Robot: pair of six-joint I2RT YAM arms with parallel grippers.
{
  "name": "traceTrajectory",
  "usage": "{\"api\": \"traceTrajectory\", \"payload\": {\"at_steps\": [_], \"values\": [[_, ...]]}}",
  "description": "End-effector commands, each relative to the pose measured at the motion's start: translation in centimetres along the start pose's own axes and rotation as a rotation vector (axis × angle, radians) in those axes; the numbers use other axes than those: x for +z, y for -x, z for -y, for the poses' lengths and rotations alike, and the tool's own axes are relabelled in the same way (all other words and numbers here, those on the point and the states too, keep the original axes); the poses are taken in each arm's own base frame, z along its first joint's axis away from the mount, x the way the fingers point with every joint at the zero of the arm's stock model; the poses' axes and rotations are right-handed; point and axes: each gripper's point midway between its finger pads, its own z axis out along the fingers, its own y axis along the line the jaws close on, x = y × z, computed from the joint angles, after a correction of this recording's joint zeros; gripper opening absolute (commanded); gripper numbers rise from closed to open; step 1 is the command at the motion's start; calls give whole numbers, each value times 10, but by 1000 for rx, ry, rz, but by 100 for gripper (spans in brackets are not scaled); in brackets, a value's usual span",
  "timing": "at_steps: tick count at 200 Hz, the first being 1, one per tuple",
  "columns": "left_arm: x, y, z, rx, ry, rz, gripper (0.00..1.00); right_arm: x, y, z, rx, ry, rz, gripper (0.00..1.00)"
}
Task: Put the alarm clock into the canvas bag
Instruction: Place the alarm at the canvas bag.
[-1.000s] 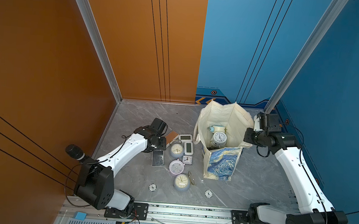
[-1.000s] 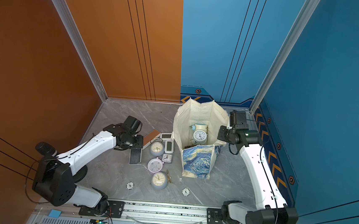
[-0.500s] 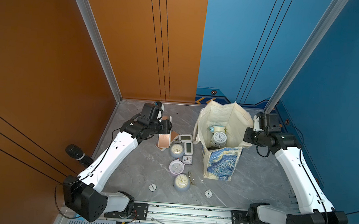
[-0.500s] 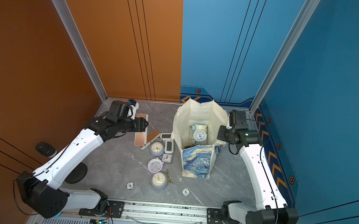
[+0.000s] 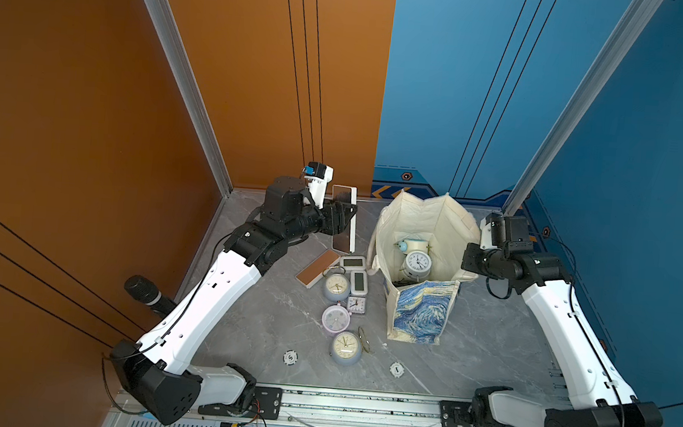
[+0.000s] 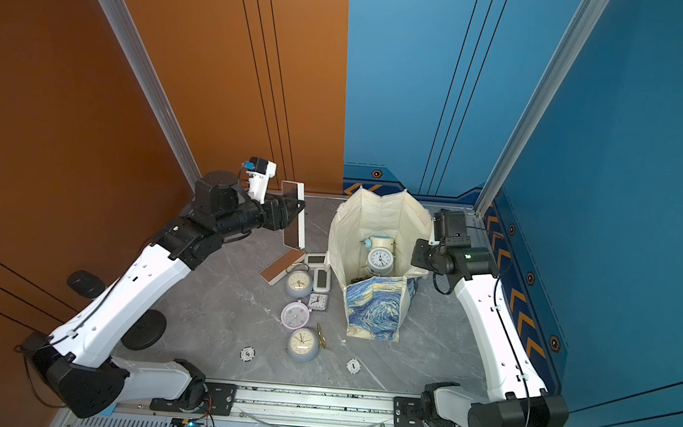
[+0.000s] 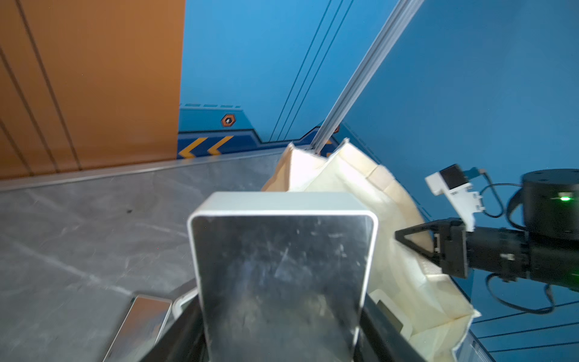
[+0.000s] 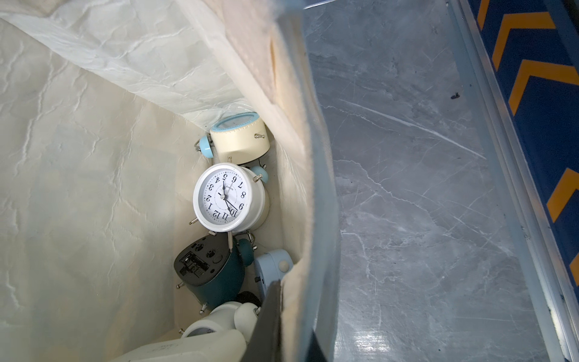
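**tick_tock:** so where's the alarm clock right now?

**yam_lurker:** The flat mirror-faced alarm clock point(image 5: 343, 242) is up off the table point(image 5: 260, 320), clamped around its middle by the left gripper point(image 5: 343, 218). Its shiny face is turned back toward that arm. It's near the canvas bag point(image 5: 421, 312), off to the bag's left and not over the opening.

**tick_tock:** and the bag itself?

**yam_lurker:** Standing upright with the mouth wide open and the swirly blue print facing the front. The right gripper point(image 5: 468, 263) is pinched closed on the rim on the bag's right side. In the right wrist view you can see the fabric running between the fingers. Down inside are a white round clock point(image 8: 221, 197), a cream clock with pale blue bells point(image 8: 239, 139) and a dark teal clock point(image 8: 213, 275) lying back-up, plus a couple I can't make out.

**tick_tock:** anything left on the table?

**yam_lurker:** Yep, a cluster just left of the bag: a second flat clock point(image 5: 318, 267) lying down, a lilac round clock point(image 5: 335, 319), a small square clock point(image 5: 355, 304) and a few more. Two white discs point(image 5: 290, 357) sit nearer the front.
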Motion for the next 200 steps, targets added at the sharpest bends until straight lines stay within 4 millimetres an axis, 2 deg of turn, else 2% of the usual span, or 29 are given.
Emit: {"api": "traceTrajectory", "payload": {"at_steps": [1, 10, 12, 19, 46, 69, 95, 138, 141, 200], "values": [[-1, 36, 50, 112, -156, 119, 34, -11, 8, -3, 11, -2, 35, 9], [3, 35, 62, 137, -190, 116, 35, -12, 8, -2, 11, -3, 37, 9], [1, 41, 67, 149, -206, 141, 35, -12, 7, -2, 11, -3, 36, 9], [4, 44, 79, 173, -239, 149, 34, -13, 8, -2, 10, -3, 39, 9], [19, 41, 114, 253, -324, 137, 33, -16, 8, -2, 11, -3, 44, 9], [36, 31, 139, 294, -374, 120, 31, -19, 7, -1, 10, -6, 49, 9], [58, 15, 157, 304, -419, 73, 29, -23, 8, 0, 12, -8, 61, 9], [97, -31, 165, 301, -435, -44, 26, -31, 12, 2, 13, -18, 88, 9], [100, -40, 162, 296, -426, -81, 26, -31, 12, 2, 14, -20, 89, 9], [131, -133, 157, 237, -442, -378, 19, -37, 18, 6, 14, -36, 122, 8]]}}
